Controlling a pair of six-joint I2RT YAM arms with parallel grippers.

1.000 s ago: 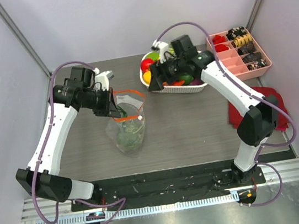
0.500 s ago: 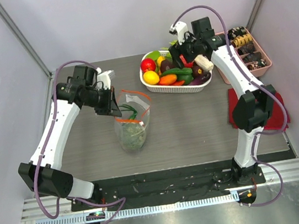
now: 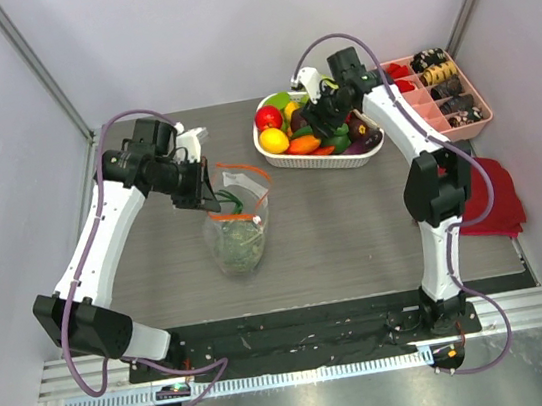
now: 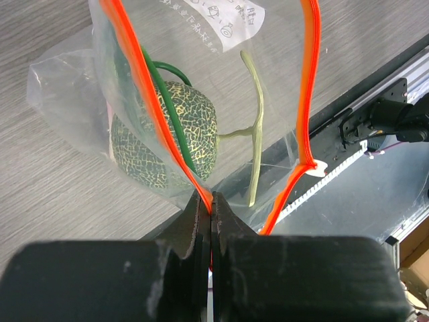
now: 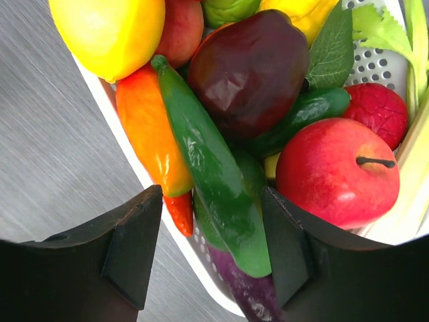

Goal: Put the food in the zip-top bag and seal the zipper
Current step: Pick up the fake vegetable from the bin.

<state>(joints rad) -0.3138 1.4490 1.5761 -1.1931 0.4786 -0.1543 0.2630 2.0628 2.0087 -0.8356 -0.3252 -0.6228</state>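
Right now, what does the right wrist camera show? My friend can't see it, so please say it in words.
The right gripper hangs open over a white basket, its black fingers framing a long green toy vegetable. Around that lie an orange pepper, a dark purple fruit, a red apple and a yellow lemon.

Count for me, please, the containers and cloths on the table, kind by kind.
bag: 1
basket: 1
tray: 1
cloth: 1
Total: 4
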